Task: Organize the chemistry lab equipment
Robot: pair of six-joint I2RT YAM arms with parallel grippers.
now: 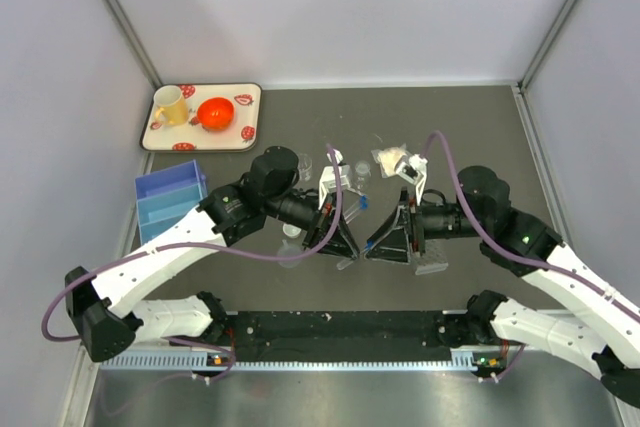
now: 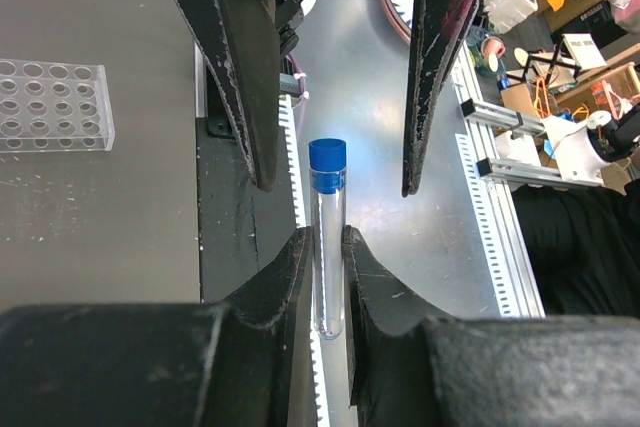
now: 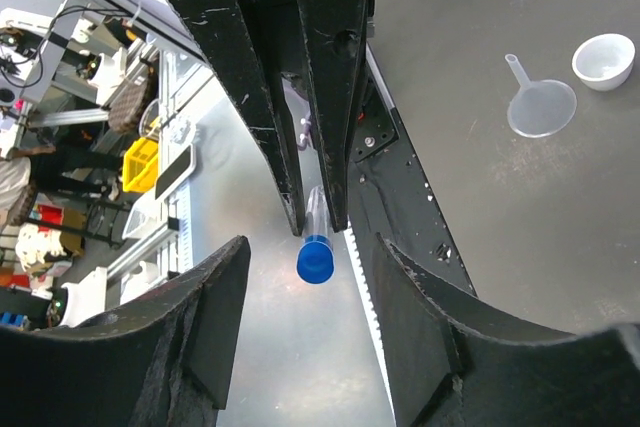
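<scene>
Currently held: blue-capped tube (image 2: pixel 327 222), clear body, gripped low on its shaft with the capped end free.
Left gripper (image 2: pixel 325 247): clenched on the tube, one finger pressed to each side of the clear shaft.
Right gripper (image 3: pixel 310 245): released; its fingers stand wide apart, one on either side of the blue cap, touching neither cap nor shaft.
Tube position: raised off the table (image 1: pixel 480 127), between the two grippers, which meet tip to tip over the middle of the dark surface; the cap points toward the right wrist camera.
Tube rack (image 2: pixel 50 105): clear and gridded, resting flat on the dark surface, well apart from the held tube.
Funnel (image 3: pixel 540 107): clear plastic, lying on the table with its thin spout slanting away from the bowl.
Round cup (image 3: pixel 604 59): small and white, upright, just beside the funnel but not touching it.
Blue box (image 1: pixel 170 197): open-topped, at the left side of the table.
Tray (image 1: pixel 225 139): white with red marks, in the far left corner.
Yellow mug (image 1: pixel 172 107): upright on the tray, at its left end.
Orange-red bowl (image 1: pixel 215 113): on the tray, just beside the mug.
Pale item (image 1: pixel 390 157): on the table beyond the right gripper; too small to identify.
Other small clear pieces: scattered near the grippers in the top view, too small to tell apart.
</scene>
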